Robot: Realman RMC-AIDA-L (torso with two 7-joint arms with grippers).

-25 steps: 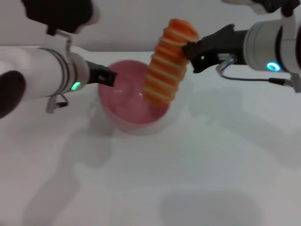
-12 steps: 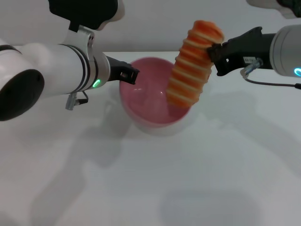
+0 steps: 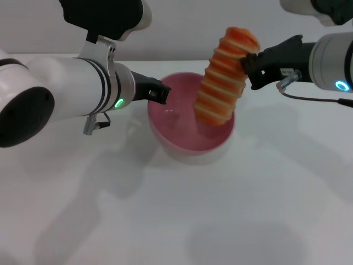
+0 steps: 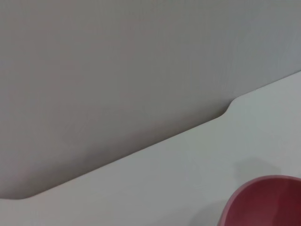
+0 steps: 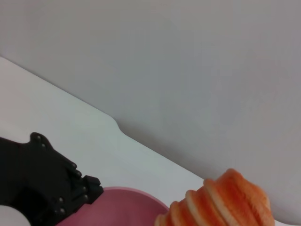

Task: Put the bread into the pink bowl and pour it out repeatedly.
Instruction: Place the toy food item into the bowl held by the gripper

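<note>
My right gripper (image 3: 246,59) was clamped on the upper part of the bread (image 3: 223,77), holding the loaf nearly upright with a slight tilt over the bowl (image 3: 187,141). Its lower end hung inside the rim on the bowl's right side, though whether it touched the inner wall could not be made out. My left gripper (image 3: 161,94) was closed on the bowl's left rim, one finger showing dark against the pink, and the bowl was held up above the white table (image 3: 176,221), its mouth leaning slightly toward my head camera.

From my right wrist, the loaf's striped top (image 5: 225,202) rose in the foreground, with the bowl's rim (image 5: 127,195) behind it and my left gripper (image 5: 87,188) gripping that rim from the far side. From my left wrist, only a curve of the bowl's rim and part of its inside showed against the table (image 4: 155,179) and the grey wall (image 4: 117,61) beyond. The bowl held nothing but the hanging end of the bread.
</note>
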